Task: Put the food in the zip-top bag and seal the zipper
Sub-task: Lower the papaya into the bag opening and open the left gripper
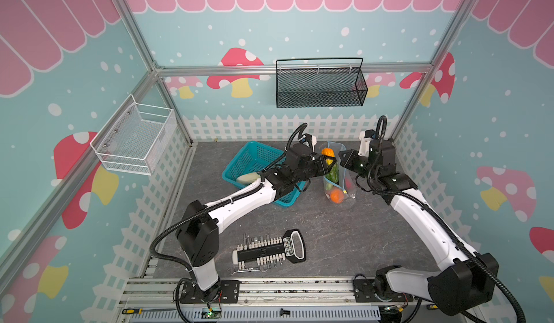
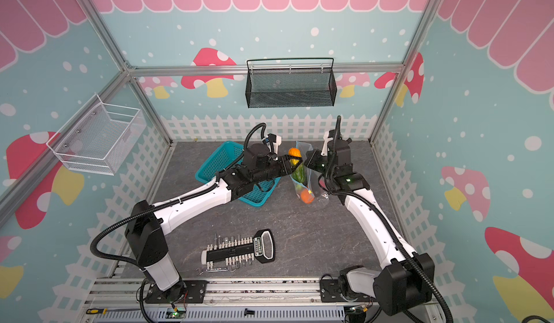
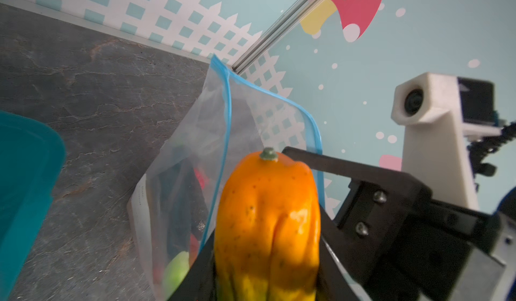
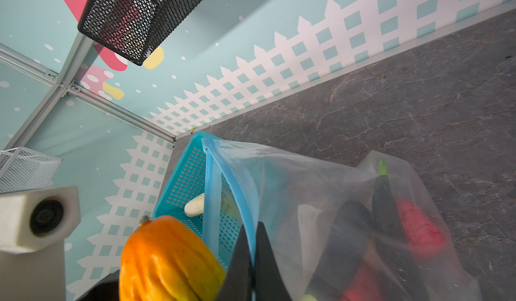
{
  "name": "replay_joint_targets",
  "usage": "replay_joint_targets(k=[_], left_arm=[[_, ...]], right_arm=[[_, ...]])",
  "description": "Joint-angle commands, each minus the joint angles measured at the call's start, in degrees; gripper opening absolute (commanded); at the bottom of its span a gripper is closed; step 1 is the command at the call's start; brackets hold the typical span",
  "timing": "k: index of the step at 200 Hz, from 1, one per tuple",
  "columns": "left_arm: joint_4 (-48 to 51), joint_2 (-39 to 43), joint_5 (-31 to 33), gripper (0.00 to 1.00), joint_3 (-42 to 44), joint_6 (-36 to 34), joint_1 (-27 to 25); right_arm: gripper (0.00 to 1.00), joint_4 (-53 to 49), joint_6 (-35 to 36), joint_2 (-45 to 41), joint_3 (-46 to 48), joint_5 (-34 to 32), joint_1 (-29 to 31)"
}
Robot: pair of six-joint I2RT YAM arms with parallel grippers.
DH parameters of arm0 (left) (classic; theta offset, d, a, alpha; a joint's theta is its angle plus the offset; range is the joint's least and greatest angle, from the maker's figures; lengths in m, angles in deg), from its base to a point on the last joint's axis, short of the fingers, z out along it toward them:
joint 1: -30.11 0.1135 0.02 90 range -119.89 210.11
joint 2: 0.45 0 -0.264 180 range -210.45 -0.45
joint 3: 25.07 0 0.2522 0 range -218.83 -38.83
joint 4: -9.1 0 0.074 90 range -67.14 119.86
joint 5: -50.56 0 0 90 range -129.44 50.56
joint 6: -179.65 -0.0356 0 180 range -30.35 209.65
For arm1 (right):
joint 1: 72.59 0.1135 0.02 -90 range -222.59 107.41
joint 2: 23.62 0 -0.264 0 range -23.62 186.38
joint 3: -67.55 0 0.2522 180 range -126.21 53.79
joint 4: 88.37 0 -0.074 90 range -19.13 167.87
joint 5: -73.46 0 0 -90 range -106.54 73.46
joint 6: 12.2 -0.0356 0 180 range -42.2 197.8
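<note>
Fruit held at zip-top bag mouth

A teal basket sits on the counter with a white-green cabbage inside. Right of it, the left tool grips the orange-yellow fruit at the bag's open mouth; other food lies inside the bag. The right tool, jaws together, pinches the blue zipper along the mouth's right side.

Orange toy fruit, yellow toward one end, dark speckles, grey-green stem. Clear zip-top bag, light-blue zipper. Bagged food: red piece, dark purple eggplant, green piece. Teal lattice basket. Grey worktop, veined marble pattern.
</note>
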Motion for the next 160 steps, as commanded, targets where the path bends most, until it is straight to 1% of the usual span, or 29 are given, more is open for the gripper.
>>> replay_joint_targets(k=[1, 45, 72, 94, 142, 160], left_arm=[[3.46, -0.53, 2.65, 0.32, -1.86, -4.04, -1.02], [5.99, -1.86, 2.84, 0.37, -3.89, -6.70, -1.63], [5.87, -2.12, 2.83, 0.45, -4.12, -7.70, -1.73], [5.88, -2.22, 2.88, 0.50, -4.13, -7.88, -1.73], [6.12, -1.85, 3.37, 0.58, -3.64, -8.37, -1.73], [6.14, -1.69, 3.34, 0.59, -3.67, -8.43, -1.73]], right_arm=[[0.03, 0.96, -0.75, -1.96, -1.82, 0.30, -0.26], [0.03, 1.31, -0.62, -1.90, -2.18, 0.40, -0.30], [0.03, 1.37, -0.50, -1.81, -2.27, 0.56, -0.32], [0.03, 1.37, -0.46, -1.74, -2.36, 0.56, -0.27], [0.03, 1.48, -0.34, -1.60, -2.38, 0.60, -0.28], [0.03, 1.52, -0.36, -1.63, -2.31, 0.73, -0.32]])
